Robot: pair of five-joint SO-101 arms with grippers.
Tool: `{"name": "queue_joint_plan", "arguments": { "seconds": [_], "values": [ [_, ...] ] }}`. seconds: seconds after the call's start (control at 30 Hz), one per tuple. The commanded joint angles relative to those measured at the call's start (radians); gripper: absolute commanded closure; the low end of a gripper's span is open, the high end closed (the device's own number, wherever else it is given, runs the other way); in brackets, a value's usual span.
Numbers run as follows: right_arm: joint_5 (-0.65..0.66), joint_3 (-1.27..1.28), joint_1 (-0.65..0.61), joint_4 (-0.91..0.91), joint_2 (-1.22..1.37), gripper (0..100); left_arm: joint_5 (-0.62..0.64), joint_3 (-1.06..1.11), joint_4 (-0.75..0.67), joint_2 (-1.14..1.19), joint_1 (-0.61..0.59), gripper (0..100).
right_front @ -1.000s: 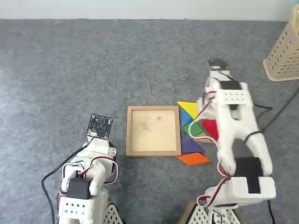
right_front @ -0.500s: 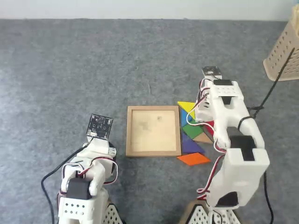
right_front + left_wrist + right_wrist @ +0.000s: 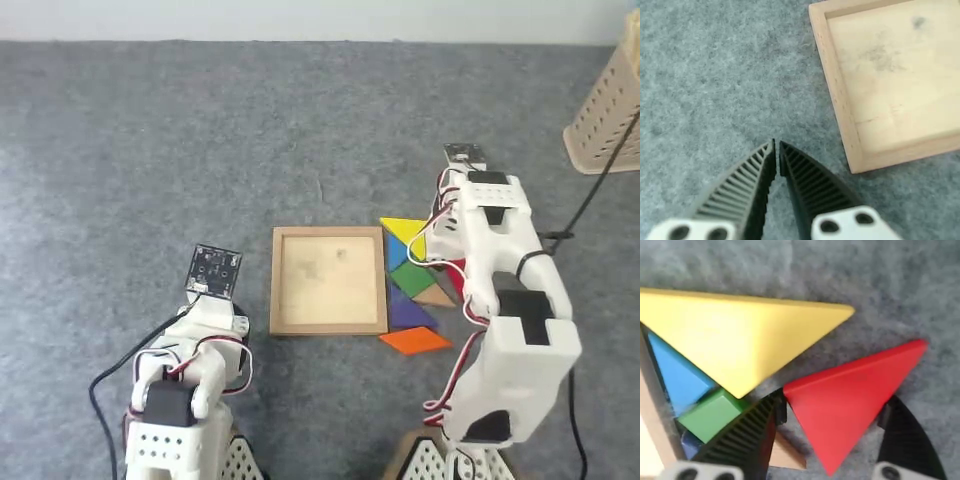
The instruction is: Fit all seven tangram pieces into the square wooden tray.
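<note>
The red wooden triangle point(image 3: 850, 390) is lying flat on the grey carpet point(image 3: 150, 130), outside the square wooden tray point(image 3: 278, 285). It is sitting at the outer edge of the cluster of pieces just beside the tray's right rim.

We are seeing the right gripper point(image 3: 832, 407) straddling it. The fingers are standing apart, one at the square corner and the other against the long edge, and we cannot tell whether they are pressing yet. One of the triangle's short edges is facing the yellow wooden triangle point(image 3: 740, 340), near it but apart, and a sharp corner is pointing back toward the wrist.

The yellow triangle, a blue triangle point(image 3: 677, 377) and a green square point(image 3: 710, 412) are lying between this piece and the tray. We are therefore judging that the carry must go leftward over them.

None of the seven pieces is in the tray yet. The right arm is much the nearer one. The left gripper point(image 3: 776, 145) is hovering over the carpet near the tray's left rim, with its fingers together.

Because the fingers are meeting slanted sides, we are expecting the piece could twist as they close.
</note>
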Motion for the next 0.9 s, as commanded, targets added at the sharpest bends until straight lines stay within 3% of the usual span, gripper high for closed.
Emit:
{"name": "queue_joint_plan", "arguments": {
  "seconds": [0.0,0.13,0.47,0.87],
  "values": [
    [-0.044,-0.035,0.042,0.042,-0.041,72.0,0.006,-0.019,0.006,-0.021,-0.003,99],
    [-0.064,-0.072,0.056,0.064,-0.081,72.0,0.006,-0.019,0.006,-0.021,-0.005,99],
    [-0.301,-0.147,0.002,0.056,-0.061,72.0,0.006,-0.019,0.006,-0.021,-0.005,99],
    [-0.313,-0.238,0.021,0.061,0.099,72.0,0.006,-0.019,0.006,-0.021,-0.005,99]
  ]
}}
